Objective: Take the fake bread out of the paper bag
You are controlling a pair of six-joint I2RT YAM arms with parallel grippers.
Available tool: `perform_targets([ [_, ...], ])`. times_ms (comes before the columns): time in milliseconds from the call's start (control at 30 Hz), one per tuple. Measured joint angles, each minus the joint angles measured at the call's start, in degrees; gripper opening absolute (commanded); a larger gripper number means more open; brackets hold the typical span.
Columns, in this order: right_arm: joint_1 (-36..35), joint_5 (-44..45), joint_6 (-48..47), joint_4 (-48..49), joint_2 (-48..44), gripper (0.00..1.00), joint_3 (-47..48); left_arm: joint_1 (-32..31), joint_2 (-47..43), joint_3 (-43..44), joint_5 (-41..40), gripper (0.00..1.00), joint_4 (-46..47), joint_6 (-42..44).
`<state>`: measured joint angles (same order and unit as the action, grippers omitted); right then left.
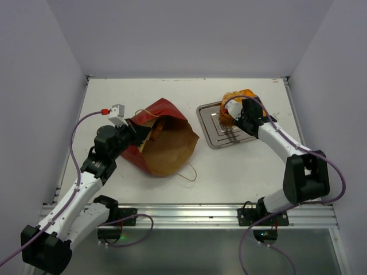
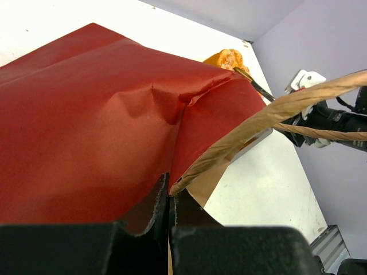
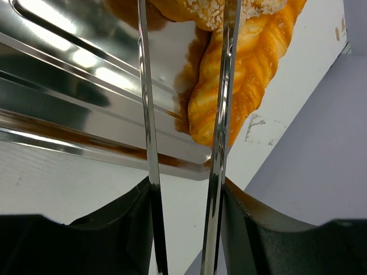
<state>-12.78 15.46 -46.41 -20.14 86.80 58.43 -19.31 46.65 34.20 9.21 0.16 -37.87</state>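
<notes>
The dark red paper bag point(image 1: 166, 143) lies on its side at the table's middle left, its brown mouth facing the near right. A bit of orange bread point(image 1: 156, 130) shows inside it. My left gripper point(image 1: 131, 127) is shut on the bag's upper edge point(image 2: 168, 192), beside a string handle point(image 2: 269, 112). My right gripper point(image 1: 234, 112) holds thin metal tongs point(image 3: 146, 103), whose blades reach to glossy golden breads point(image 1: 238, 97) at the far corner of the metal tray point(image 1: 215, 134). A braided loaf point(image 3: 252, 74) and a seeded bun point(image 3: 212, 11) lie at the tong tips.
The bag's second string handle point(image 1: 188, 172) trails on the table toward the near edge. The tray's raised rim point(image 3: 86, 146) lies under the tongs. Purple cables loop beside both arms. Walls close in the table on three sides.
</notes>
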Motion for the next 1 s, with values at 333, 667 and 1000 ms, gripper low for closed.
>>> perform_targets([
  [333,0.6,-5.9,3.5,-6.9,-5.0,0.48,4.2,0.0,0.0,0.0,0.4,0.00,-0.2,0.0],
  [667,0.7,-18.0,5.9,-18.0,-13.9,0.44,7.0,0.0,-0.2,0.7,0.9,0.00,-1.6,2.8],
  [1000,0.6,-49.1,-5.6,-45.2,-29.7,0.41,14.8,0.0,-0.8,3.7,1.1,0.00,-7.0,11.3],
])
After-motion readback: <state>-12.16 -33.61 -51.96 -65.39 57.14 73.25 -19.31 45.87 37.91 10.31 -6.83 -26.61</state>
